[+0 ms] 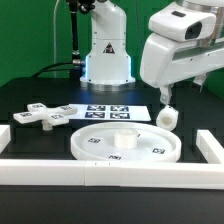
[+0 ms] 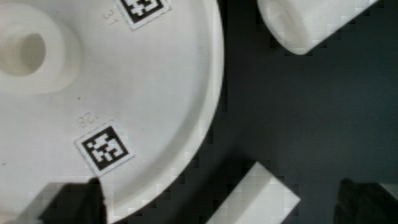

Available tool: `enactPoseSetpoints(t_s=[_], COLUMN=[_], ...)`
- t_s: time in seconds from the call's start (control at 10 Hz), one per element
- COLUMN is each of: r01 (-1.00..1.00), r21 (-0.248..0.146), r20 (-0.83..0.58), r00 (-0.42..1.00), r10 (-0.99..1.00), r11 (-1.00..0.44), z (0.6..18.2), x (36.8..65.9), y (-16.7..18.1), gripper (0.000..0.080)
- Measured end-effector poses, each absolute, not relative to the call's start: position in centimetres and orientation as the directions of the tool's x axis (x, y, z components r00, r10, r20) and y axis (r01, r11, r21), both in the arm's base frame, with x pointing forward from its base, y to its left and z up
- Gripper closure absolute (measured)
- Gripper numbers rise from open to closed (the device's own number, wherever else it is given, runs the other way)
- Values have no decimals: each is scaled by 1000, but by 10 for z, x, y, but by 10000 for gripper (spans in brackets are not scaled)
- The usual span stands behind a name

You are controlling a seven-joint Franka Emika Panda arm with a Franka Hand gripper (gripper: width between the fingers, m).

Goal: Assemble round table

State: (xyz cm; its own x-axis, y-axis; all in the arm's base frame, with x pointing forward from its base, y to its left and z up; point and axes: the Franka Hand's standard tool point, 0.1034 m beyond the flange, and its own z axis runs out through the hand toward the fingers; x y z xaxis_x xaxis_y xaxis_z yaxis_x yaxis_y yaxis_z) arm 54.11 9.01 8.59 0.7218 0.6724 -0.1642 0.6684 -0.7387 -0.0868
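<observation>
The rail (image 1: 110, 178) runs nearest, along the lower edge. The gripper (image 1: 165, 97) hangs wide open, empty, seemingly over the table beside the leg (image 1: 168, 117); a bump could roll it.

No legible words or brands; small numbers beside the disc's tags. Coded black-and-white square tags (image 1: 96, 141): disc (image 1: 125, 160), at 9, 6 and 4 o'clock from hub (image 1: 122, 138); cross-shaped foot (image 1: 40, 117); marker board (image 1: 110, 112).

wrist | rimmed disc (image 2: 125, 100) — hub (image 2: 22, 50), two tags (image 2: 107, 148) | fingers (image 2: 71, 205) apart over dark table (image 2: 267, 110)
</observation>
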Motion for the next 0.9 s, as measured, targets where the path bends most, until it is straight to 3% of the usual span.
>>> enactPoseSetpoints(t_s=[0.3, 0.7, 0.9], r01=[730, 740, 814], r21=[-75, -74, -60], r20=[-93, -86, -57], r00=[673, 664, 575], r10=[734, 743, 816], r11=[-679, -669, -578], z=[63, 60, 56], x=[550, 551, 558], y=[55, 53, 37], gripper=[150, 150, 150])
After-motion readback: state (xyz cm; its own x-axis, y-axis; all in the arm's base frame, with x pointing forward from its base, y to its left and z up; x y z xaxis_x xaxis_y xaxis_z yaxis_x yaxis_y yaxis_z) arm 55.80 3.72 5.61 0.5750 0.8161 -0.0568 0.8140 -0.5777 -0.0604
